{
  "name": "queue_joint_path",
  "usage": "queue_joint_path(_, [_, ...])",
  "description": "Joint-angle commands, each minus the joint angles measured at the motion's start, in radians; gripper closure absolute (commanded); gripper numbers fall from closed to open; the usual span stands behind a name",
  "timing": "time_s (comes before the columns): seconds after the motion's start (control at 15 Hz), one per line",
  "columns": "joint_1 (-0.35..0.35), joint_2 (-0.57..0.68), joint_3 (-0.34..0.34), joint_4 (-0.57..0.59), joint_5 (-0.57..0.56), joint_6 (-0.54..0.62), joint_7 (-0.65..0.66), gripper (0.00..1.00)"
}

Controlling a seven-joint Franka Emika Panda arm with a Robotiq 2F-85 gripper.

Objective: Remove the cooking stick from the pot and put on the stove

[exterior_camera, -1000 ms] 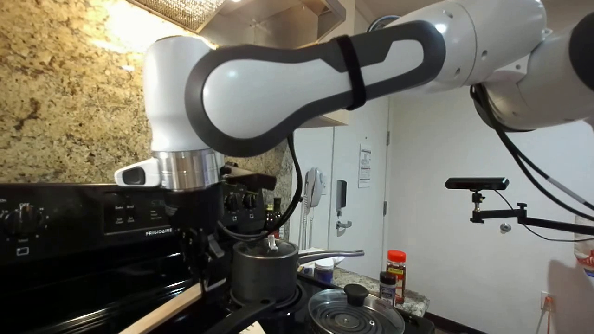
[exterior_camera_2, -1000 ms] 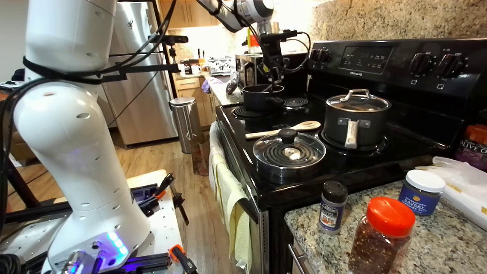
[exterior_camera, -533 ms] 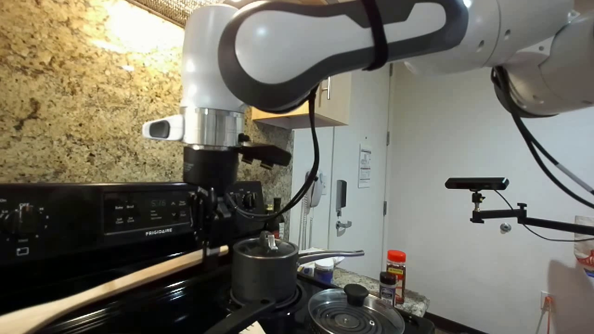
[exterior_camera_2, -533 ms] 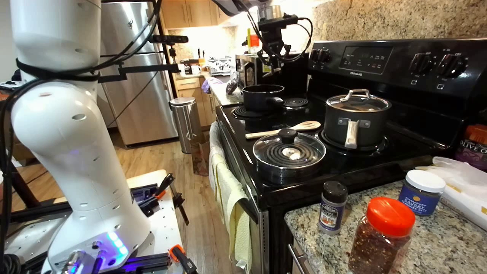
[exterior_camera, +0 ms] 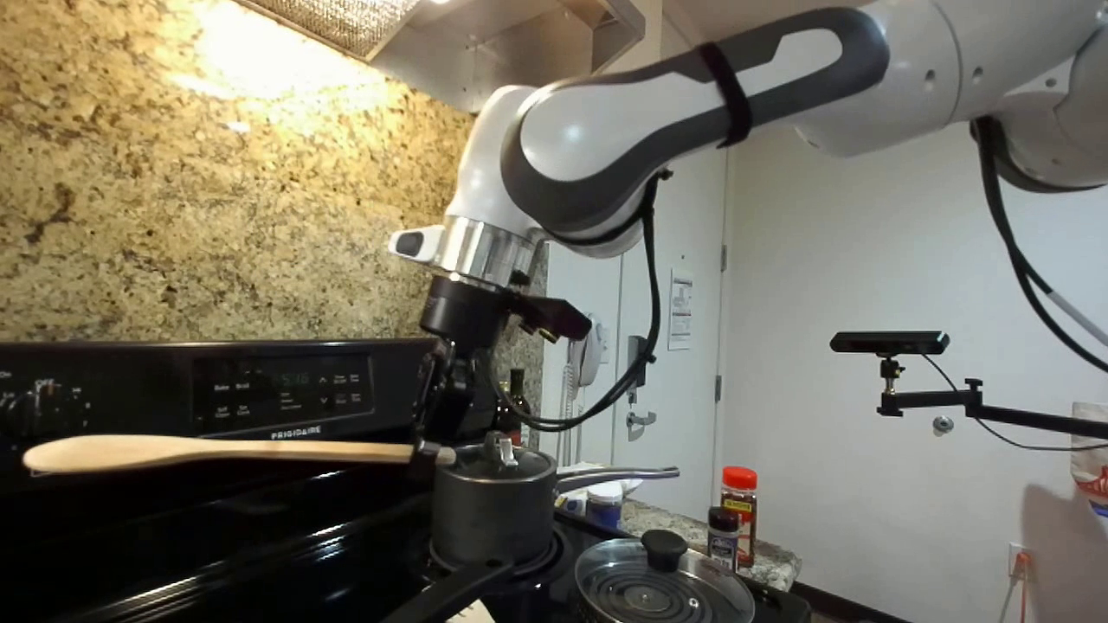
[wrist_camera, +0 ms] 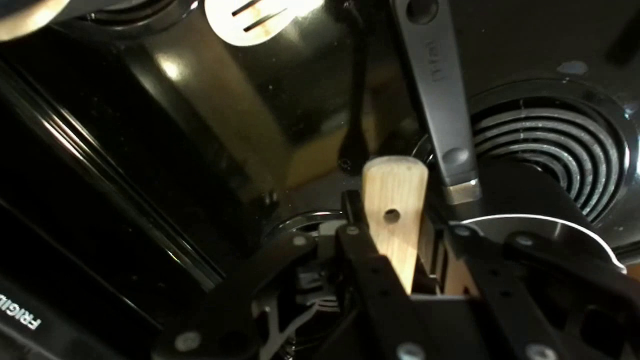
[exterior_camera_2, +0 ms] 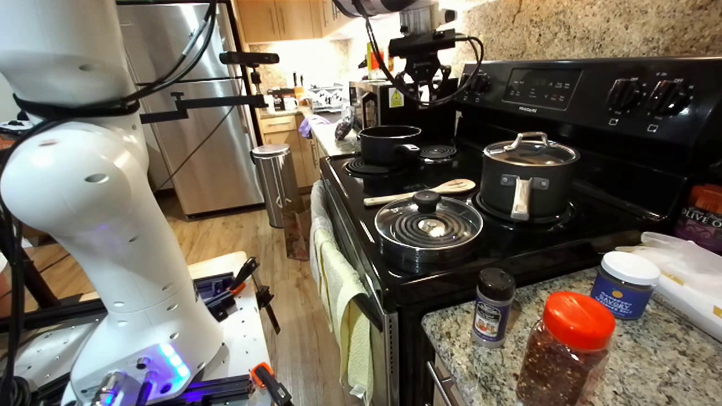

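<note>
Removal looks done, step 2 (placing) in hand; fingers (exterior_camera: 423, 464) clamped on cooking stick (exterior_camera: 251, 449) near handle end, out of open pot (exterior_camera_2: 381, 150); next likely calls for lowering onto stove (exterior_camera_2: 510, 247), then release.

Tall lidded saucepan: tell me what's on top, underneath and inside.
A glass lid is on top. A burner's edge shows underneath; the saucepan covers the rest. Contents can't be made out through the lid.
</note>
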Motion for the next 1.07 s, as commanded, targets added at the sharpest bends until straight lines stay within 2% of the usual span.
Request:
queue_joint_path(0.0, [-0.04,-0.096,-0.012,-0.2,0.149,0.165,-0.014,0.93])
queue_joint_path(0.4, [-0.041,-0.176,-0.04,-0.433,0.343,0.389,-0.024,0.93])
queue_joint_path(0.67, [-0.028,-0.222,-0.058,-0.54,0.399,0.468,-0.019,0.93])
queue_joint_path(1.0, [-0.011,-0.27,-0.098,-0.61,0.454,0.535,-0.029,0.93])
